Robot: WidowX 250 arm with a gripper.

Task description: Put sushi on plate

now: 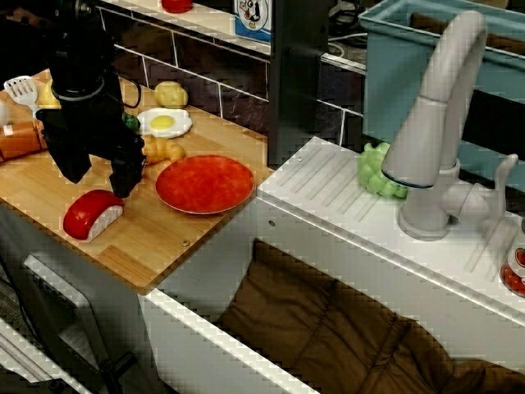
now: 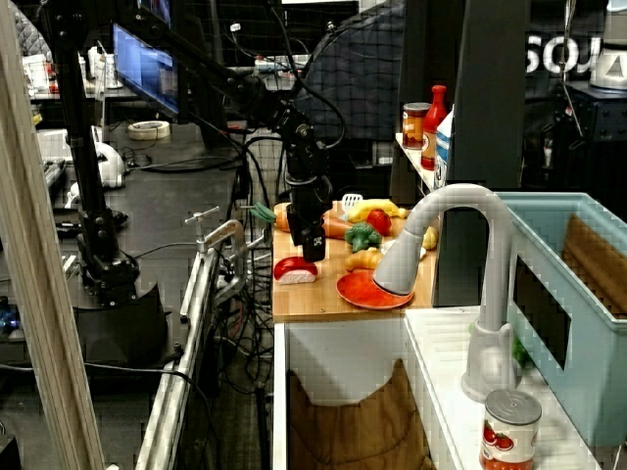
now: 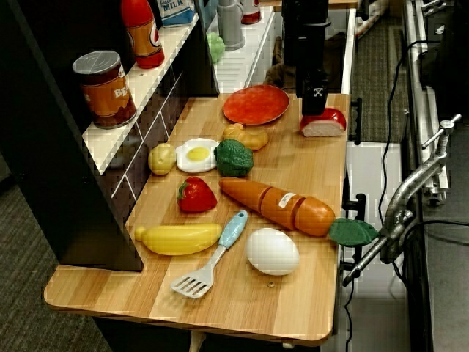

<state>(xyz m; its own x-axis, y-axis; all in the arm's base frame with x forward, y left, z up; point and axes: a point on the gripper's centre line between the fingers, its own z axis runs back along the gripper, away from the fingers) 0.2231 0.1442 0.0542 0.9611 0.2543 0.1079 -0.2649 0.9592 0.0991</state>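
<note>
The sushi (image 1: pixel 92 215), a red top over a white rice base, lies near the front edge of the wooden counter (image 1: pixel 156 246); it also shows as sushi (image 2: pixel 296 269) and sushi (image 3: pixel 323 122). The round red-orange plate (image 1: pixel 205 183) sits empty to its right, seen too as plate (image 3: pixel 256 104). My black gripper (image 1: pixel 100 176) hangs just above and slightly behind the sushi, open, with its two fingers spread and nothing between them. In the side view the gripper (image 2: pixel 313 247) points straight down over the sushi.
A croissant (image 1: pixel 164 149), fried egg (image 1: pixel 164 123) and potato (image 1: pixel 171 94) lie behind the plate. Farther along are broccoli (image 3: pixel 233 157), a strawberry (image 3: pixel 196 195), carrot (image 3: pixel 282 207), banana (image 3: pixel 179 238), spatula (image 3: pixel 212 257) and white egg (image 3: pixel 272 251). A sink with faucet (image 1: pixel 435 131) lies to the right.
</note>
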